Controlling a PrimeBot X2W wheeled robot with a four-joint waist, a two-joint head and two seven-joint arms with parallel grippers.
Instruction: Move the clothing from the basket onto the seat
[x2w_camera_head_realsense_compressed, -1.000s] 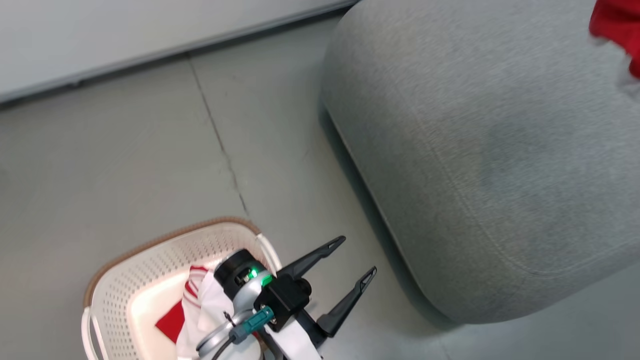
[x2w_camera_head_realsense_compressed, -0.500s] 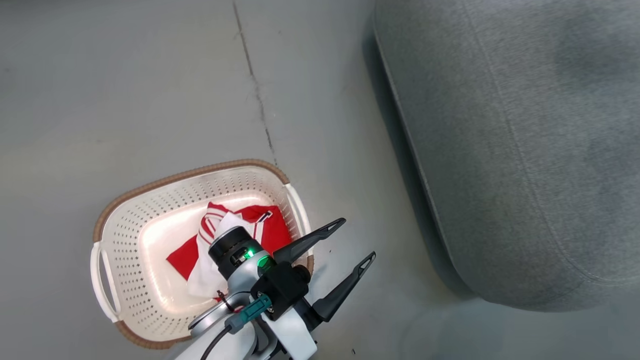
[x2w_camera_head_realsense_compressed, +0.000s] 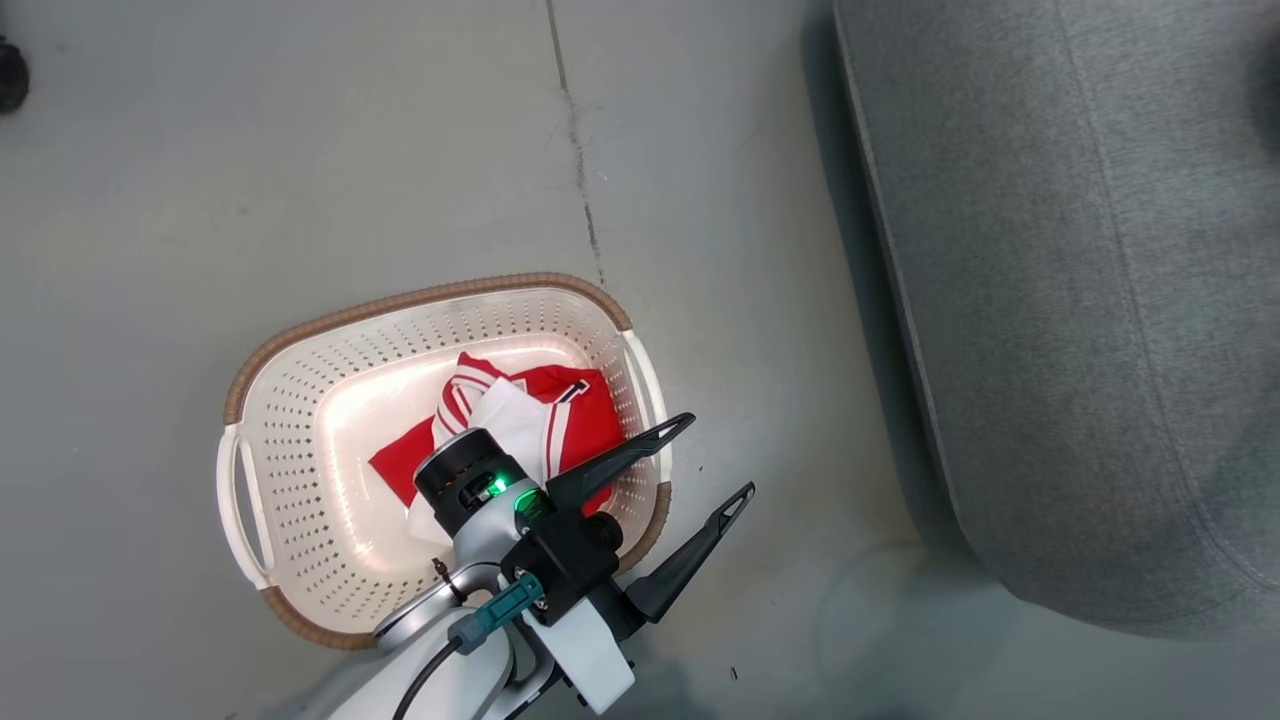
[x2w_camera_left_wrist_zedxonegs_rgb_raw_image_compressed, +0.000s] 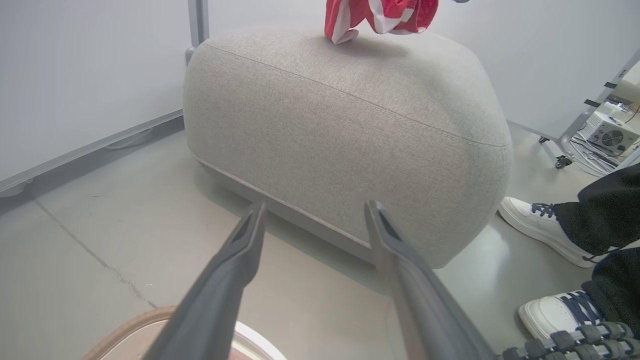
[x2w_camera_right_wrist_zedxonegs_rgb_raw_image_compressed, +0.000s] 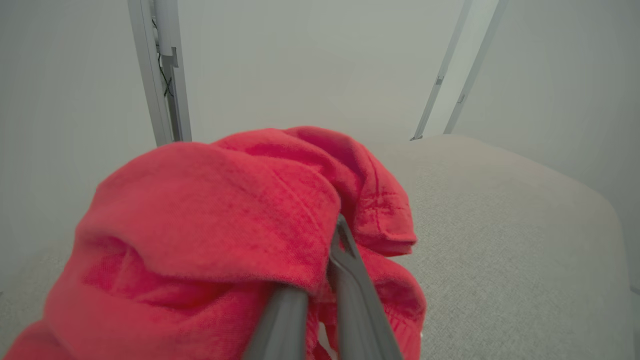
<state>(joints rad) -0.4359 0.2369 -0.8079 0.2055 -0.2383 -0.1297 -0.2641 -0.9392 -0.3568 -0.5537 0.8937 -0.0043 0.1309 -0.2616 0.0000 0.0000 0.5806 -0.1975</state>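
Head view lower than before, basket (x2w_camera_head_realsense_compressed: 400, 300) whole; left tool (x2w_camera_head_realsense_compressed: 715, 455) apart, right tool (x2w_camera_right_wrist_zedxonegs_rgb_raw_image_compressed: 336, 240) tight on clothing (x2w_camera_right_wrist_zedxonegs_rgb_raw_image_compressed: 215, 210), perhaps touching seat (x2w_camera_right_wrist_zedxonegs_rgb_raw_image_compressed: 500, 225).

From the head: nearly straight down from high up at floor (x2w_camera_head_realsense_compressed: 300, 150), basket (x2w_camera_head_realsense_compressed: 420, 295), seat (x2w_camera_head_realsense_compressed: 1080, 300) edge. Left wrist: low by the floor, facing the seat side-on. Right wrist: jammed right up against red cloth (x2w_camera_right_wrist_zedxonegs_rgb_raw_image_compressed: 210, 225) over the seat top. Shared by all three: seat.

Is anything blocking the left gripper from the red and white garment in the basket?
Nothing visible. The garment lies uncovered on the basket floor, and the open left gripper hangs by the right rim.
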